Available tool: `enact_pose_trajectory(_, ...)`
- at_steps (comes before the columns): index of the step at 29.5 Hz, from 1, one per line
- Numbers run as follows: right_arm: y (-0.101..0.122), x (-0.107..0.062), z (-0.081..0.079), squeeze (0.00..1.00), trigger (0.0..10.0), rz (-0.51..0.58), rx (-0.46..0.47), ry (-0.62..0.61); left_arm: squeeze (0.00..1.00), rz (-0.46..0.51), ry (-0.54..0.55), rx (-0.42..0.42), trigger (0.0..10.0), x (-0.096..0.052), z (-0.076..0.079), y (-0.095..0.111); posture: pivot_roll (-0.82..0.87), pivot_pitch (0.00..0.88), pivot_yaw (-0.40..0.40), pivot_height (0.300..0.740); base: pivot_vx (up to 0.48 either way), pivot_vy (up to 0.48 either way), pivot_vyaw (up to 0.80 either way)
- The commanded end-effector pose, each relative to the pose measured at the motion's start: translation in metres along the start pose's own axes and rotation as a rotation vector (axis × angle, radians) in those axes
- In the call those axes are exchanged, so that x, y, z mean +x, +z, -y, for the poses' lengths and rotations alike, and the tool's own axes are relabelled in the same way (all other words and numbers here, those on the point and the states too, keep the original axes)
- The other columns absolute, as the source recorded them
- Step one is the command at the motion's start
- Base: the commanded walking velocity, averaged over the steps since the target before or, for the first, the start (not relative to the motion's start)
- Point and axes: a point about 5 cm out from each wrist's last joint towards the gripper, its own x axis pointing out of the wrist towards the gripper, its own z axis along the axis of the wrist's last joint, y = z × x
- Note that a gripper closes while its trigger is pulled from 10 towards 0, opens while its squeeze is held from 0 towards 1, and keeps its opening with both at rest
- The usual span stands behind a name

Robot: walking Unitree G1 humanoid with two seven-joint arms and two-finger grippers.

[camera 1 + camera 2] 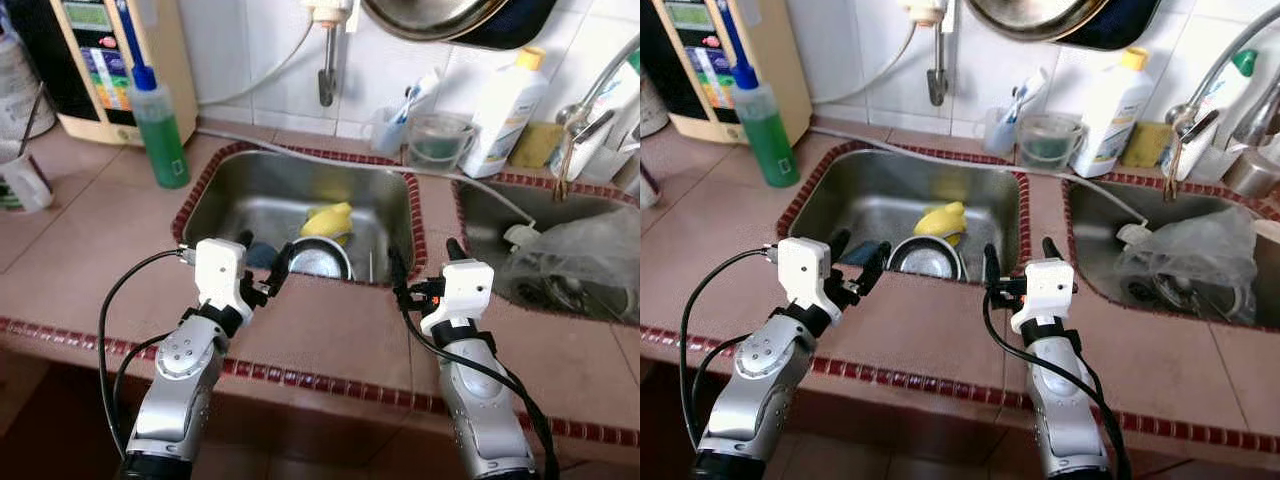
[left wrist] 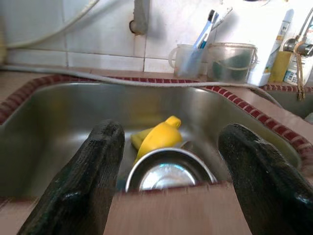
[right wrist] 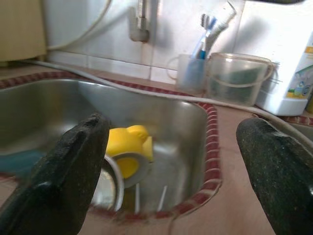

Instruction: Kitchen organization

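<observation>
A steel bowl (image 1: 320, 258) lies in the left sink (image 1: 250, 180) against its near wall. Behind it rests a yellow plastic cup (image 1: 328, 220) on its side, and a blue thing (image 1: 262, 254) lies to the bowl's left. My left gripper (image 1: 265, 255) hovers open over the sink's near rim, just left of the bowl, with nothing between its fingers (image 2: 93, 171). My right gripper (image 1: 425, 258) stands open over the counter strip between the two sinks, also empty; its fingers (image 3: 73, 161) straddle the left sink's right rim.
A green soap bottle (image 1: 160, 130) stands left of the sink, beside a water machine (image 1: 110, 60). A toothbrush cup (image 1: 390, 125), clear tub (image 1: 437, 140) and white bottle (image 1: 505, 110) line the back wall. The right sink holds a plastic bag (image 1: 570, 250). A hose (image 1: 470, 185) crosses the counter.
</observation>
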Motion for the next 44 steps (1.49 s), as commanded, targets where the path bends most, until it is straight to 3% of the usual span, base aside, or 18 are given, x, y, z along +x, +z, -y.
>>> enact_pose_trajectory(1, 0.003, 0.002, -0.001, 0.00, 10.0, 0.015, -0.008, 0.013, 0.00, 0.003, -0.016, 0.007, 10.0, 0.000, 0.004, 0.002, 0.08, 0.000, -0.043, 0.740, -0.304, 0.000, 0.00)
enact_pose_trajectory(19, 0.001, -0.001, -0.005, 0.00, 10.0, 0.007, -0.029, 0.057, 0.00, -0.004, -0.033, -0.006, 10.0, -0.002, 0.009, -0.001, 0.08, 0.000, -0.054, 0.740, -0.230, 0.000, 0.00)
enact_pose_trajectory(22, -0.006, -0.005, -0.008, 0.00, 10.0, -0.025, -0.045, 0.122, 0.00, -0.036, -0.064, 0.059, 10.0, -0.006, 0.008, -0.010, 0.08, 0.000, -0.053, 0.740, 0.000, 0.000, 0.00)
enact_pose_trajectory(29, -0.040, -0.024, -0.014, 0.00, 10.0, -0.166, -0.067, 0.279, 0.00, -0.161, -0.104, 0.103, 10.0, -0.022, 0.005, -0.047, 0.08, 0.000, -0.053, 0.740, 0.000, 0.000, 0.00)
enact_pose_trajectory(30, -0.058, -0.035, -0.014, 0.00, 10.0, -0.244, -0.051, 0.308, 0.00, -0.223, -0.109, 0.115, 10.0, -0.030, 0.005, -0.066, 0.08, 0.000, -0.053, 0.740, 0.000, 0.000, 0.00)
enact_pose_trajectory(33, -0.081, -0.050, -0.012, 0.00, 10.0, -0.349, -0.045, 0.319, 0.00, -0.302, -0.132, 0.179, 10.0, -0.042, 0.007, -0.089, 0.09, 0.000, -0.056, 0.740, 0.000, 0.000, 0.00)
enact_pose_trajectory(37, -0.115, -0.076, -0.008, 0.00, 10.0, -0.539, -0.053, 0.303, 0.00, -0.469, -0.129, 0.131, 10.0, -0.061, 0.009, -0.127, 0.10, 0.000, -0.057, 0.740, 0.000, 0.000, 0.00)
enact_pose_trajectory(44, -0.139, -0.100, 0.000, 0.00, 10.0, -0.704, -0.070, 0.244, 0.00, -0.642, -0.085, 0.106, 10.0, -0.081, 0.007, -0.158, 0.09, 0.000, -0.051, 0.740, 0.000, 0.000, 0.00)
